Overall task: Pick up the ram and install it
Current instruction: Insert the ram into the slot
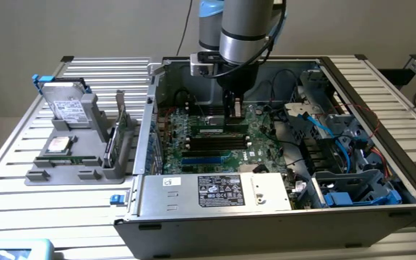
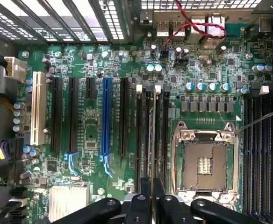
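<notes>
ram (image 1: 212,130): standing on its long edge, right under the end effector, lined up along the memory slots (image 1: 215,145) in the middle of the motherboard (image 1: 170,158). In the wrist view it's just a thin pale edge (image 2: 154,135) running away from the fingers.
end effector (image 1: 233,112): down inside the open pc case (image 1: 266,233), fingers (image 2: 142,201) pinched together on the ram's top edge.
seated or not: honestly can't tell whether the stick is down in a slot or just sitting over it.
neighbours on the board: empty cpu socket (image 2: 204,163) just beside the slots, black and blue expansion slots (image 2: 106,116) on the other side.
stuff crowding in: power supply (image 1: 215,190) near the case front, blue cables (image 1: 324,130) well off to the exterior view's right.
counter (image 1: 20,216): grey tray (image 1: 71,176) on the exterior view's left, holding a hard drive (image 1: 67,105) and an upright expansion card (image 1: 121,127).
</notes>
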`<state>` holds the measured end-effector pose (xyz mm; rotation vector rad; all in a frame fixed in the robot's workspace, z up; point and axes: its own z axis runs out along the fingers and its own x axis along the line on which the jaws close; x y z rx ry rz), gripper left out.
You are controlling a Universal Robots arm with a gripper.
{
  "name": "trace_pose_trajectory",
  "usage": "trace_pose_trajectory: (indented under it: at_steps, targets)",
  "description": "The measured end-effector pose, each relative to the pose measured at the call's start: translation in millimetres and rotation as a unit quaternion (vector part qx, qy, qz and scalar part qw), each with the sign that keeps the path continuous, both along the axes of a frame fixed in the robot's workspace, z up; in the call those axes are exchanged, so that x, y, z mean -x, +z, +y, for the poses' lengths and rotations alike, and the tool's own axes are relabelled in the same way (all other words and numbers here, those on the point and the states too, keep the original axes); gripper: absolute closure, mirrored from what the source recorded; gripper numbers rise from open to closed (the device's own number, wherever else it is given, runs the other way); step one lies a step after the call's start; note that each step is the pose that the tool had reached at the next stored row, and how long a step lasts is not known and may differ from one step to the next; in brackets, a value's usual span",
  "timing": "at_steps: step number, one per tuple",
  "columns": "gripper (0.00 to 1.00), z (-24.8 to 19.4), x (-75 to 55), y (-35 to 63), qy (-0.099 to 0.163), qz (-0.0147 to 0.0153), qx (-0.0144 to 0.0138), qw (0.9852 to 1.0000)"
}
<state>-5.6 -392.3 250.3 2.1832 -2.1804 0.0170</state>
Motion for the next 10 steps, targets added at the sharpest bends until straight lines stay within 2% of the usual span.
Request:
trace_pose_trajectory:
  at_steps: [7, 10]
  targets:
    - [0.86, -5.9, 0.0, -2.6, -0.001, 0.0000, 0.0012, 1.0000]
    - [0.86, -6.9, 0.0, -3.7, -0.001, -0.0001, 0.0018, 1.0000]
